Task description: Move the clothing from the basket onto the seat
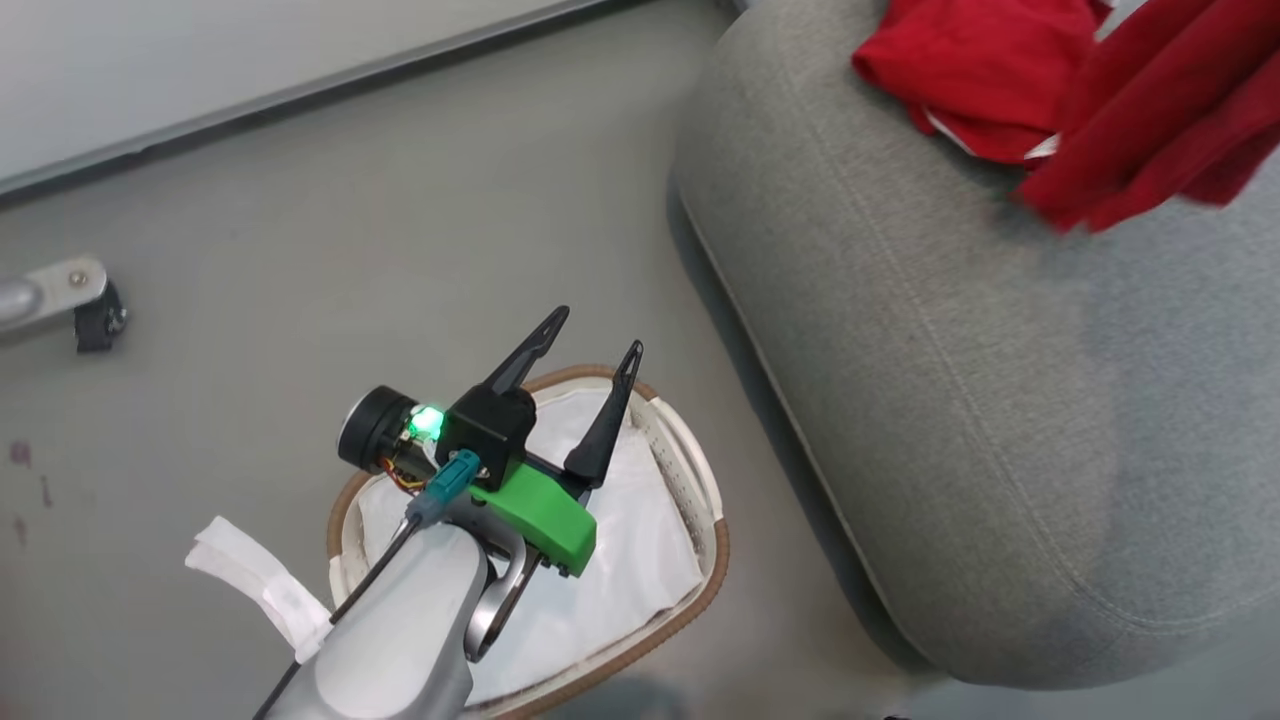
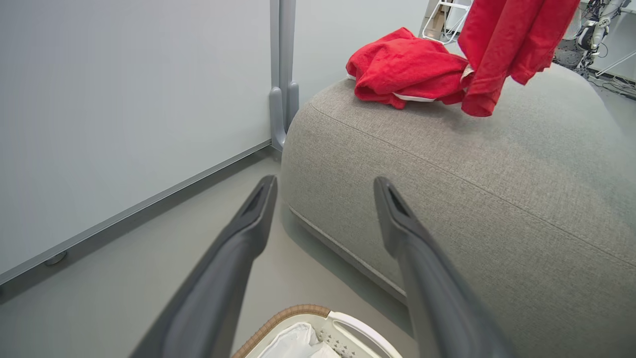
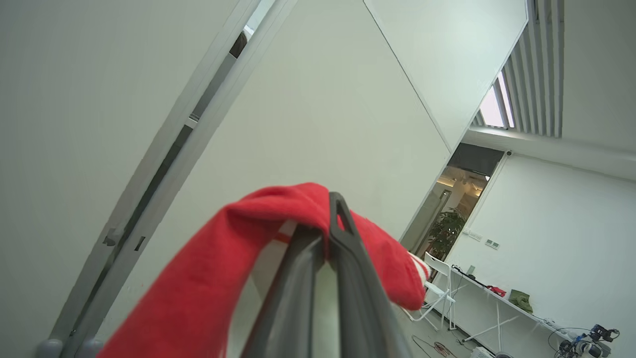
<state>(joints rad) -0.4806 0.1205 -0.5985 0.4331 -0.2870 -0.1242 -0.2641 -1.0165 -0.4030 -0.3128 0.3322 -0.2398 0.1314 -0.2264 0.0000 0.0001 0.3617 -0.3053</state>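
One red garment (image 1: pixel 960 70) (image 2: pixel 407 67) lies crumpled on the grey seat (image 1: pixel 960 400) (image 2: pixel 472 169). A second red garment (image 1: pixel 1160 110) (image 2: pixel 502 44) hangs above the seat beside the first, its lower end near the cushion. My right gripper (image 3: pixel 325 223) is shut on this hanging clothing (image 3: pixel 238 263), which drapes over both fingers. My left gripper (image 1: pixel 595 345) (image 2: pixel 325 199) is open and empty, hovering over the white basket (image 1: pixel 700 470) (image 2: pixel 343 323) on the floor, left of the seat. The basket shows only its white liner (image 1: pixel 620 580).
A grey wall panel with a metal base rail (image 1: pixel 300 90) runs behind the basket. A castor wheel on a metal leg (image 1: pixel 95 320) stands at the left on the floor. A loose white strap (image 1: pixel 260 580) hangs from the cable on my left arm.
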